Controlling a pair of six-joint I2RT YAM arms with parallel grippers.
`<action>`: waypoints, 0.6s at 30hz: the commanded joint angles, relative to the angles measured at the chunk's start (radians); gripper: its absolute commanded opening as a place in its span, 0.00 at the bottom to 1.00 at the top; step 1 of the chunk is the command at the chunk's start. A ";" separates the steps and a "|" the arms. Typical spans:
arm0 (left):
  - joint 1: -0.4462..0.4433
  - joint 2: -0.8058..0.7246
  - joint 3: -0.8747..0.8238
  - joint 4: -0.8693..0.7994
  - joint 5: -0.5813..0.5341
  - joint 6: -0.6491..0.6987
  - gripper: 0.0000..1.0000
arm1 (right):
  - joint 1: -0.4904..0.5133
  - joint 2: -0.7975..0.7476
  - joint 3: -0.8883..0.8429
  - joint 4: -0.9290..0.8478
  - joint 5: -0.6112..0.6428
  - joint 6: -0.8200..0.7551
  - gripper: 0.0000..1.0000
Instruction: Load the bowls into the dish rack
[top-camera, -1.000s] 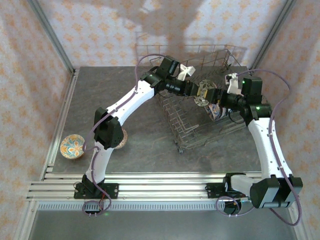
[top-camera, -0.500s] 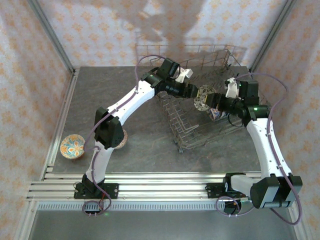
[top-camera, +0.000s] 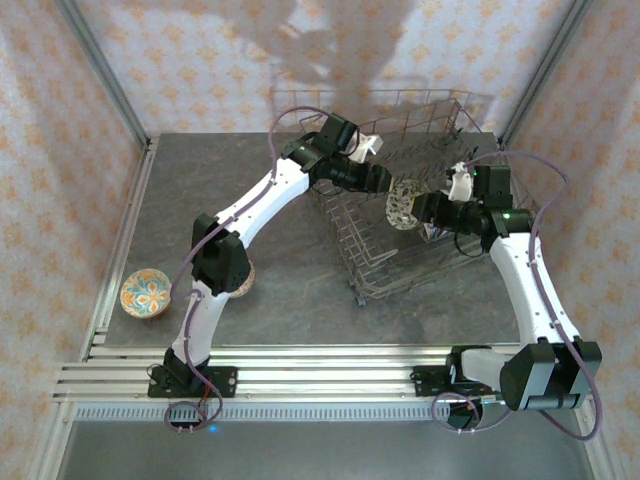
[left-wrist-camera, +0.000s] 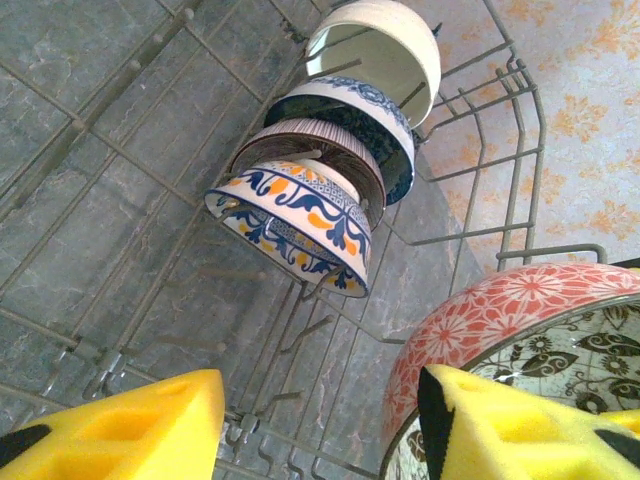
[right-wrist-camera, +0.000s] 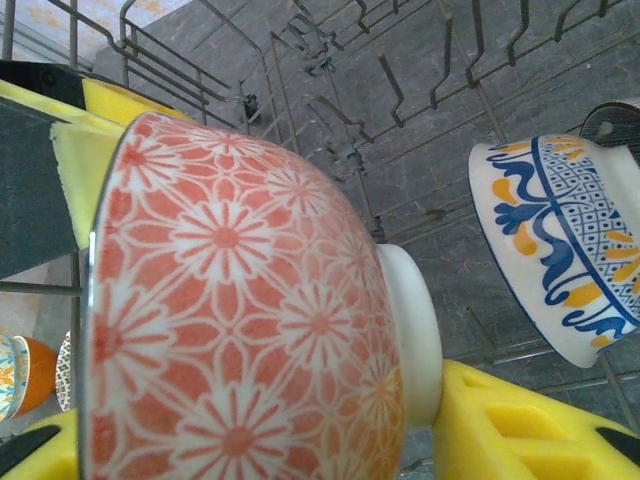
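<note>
dish rack (top-camera: 380, 262) holds four bowls (left-wrist-camera: 320, 150); right pincer (right-wrist-camera: 270, 440) grips a pink bowl (right-wrist-camera: 240, 280).

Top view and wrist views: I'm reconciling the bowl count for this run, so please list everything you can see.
rack: one, grey wire, far right of table.
cream bowl, blue-white bowl, striped bowl, blue-orange bowl: one each, in a row on the rack's tines.
pink bowl: one, pink floral, held over the rack.
orange bowl: one, orange with blue, near left of table.
half-hidden bowl: one, tan, behind the left arm.
table: one, grey stone look.
left gripper: yellow pads, open, one pad at the pink bowl's rim.
right gripper: yellow pads, shut on the pink bowl.
</note>
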 joint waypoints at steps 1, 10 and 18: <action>-0.001 0.048 0.062 -0.064 -0.004 0.026 0.43 | 0.010 -0.011 0.015 0.038 -0.020 -0.007 0.44; -0.028 0.114 0.119 -0.108 0.027 0.046 0.34 | 0.053 0.036 0.027 0.032 0.010 -0.005 0.44; -0.035 0.124 0.131 -0.130 -0.003 0.054 0.31 | 0.083 0.069 0.047 0.026 0.089 0.010 0.42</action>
